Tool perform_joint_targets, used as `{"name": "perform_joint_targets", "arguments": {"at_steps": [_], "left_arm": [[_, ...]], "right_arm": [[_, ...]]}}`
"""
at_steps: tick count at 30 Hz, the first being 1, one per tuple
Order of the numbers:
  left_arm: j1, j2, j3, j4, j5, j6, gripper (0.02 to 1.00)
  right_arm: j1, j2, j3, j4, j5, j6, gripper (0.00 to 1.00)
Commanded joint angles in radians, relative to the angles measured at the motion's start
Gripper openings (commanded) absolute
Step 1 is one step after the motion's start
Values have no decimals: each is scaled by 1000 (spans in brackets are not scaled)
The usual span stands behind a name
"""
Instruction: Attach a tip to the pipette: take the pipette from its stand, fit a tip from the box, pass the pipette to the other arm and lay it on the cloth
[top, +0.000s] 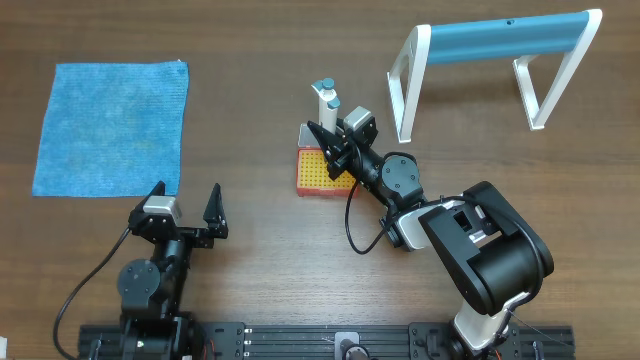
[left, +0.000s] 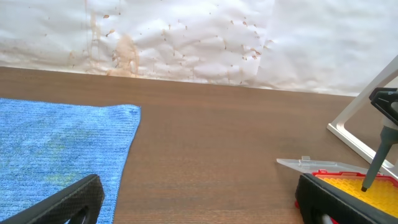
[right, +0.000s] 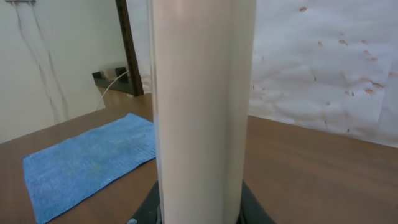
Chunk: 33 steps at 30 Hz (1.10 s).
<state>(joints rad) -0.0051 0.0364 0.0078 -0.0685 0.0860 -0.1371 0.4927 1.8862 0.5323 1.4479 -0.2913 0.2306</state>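
Pipette (top: 327, 98): upright, its white body between the right gripper's jaws, its narrow lower end down at the tip box.
Right gripper (top: 331, 148): clamped on the pipette, above the box.
Tip box (top: 314, 172): mid-table, yellow tray exposed.
Left gripper (top: 187, 193): jaws spread wide, holding nothing, near the cloth's corner.
Cloth (top: 112, 128): flat, well apart from the pipette.

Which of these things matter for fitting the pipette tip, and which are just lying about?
For the job: pipette, tip box, stand, blue cloth.
Just lying about: black cable, stained white backdrop.
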Motion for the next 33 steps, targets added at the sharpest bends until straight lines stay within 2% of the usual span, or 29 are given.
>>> {"name": "perform_joint_targets", "arguments": {"at_steps": [1, 22, 27, 33], "left_arm": [[-2, -3, -2, -7, -8, -12, 996], [-2, -3, -2, -7, -8, -12, 996], [-2, -3, -2, -7, -8, -12, 996], [-2, -3, -2, -7, -8, -12, 996]], "right_arm": [[-6, 12, 8, -2, -10, -7, 80], [-5, 51, 7, -6, -10, -8, 80], [-5, 51, -35, -6, -10, -79, 80], [22, 60, -84, -10, -10, -221, 80]]}}
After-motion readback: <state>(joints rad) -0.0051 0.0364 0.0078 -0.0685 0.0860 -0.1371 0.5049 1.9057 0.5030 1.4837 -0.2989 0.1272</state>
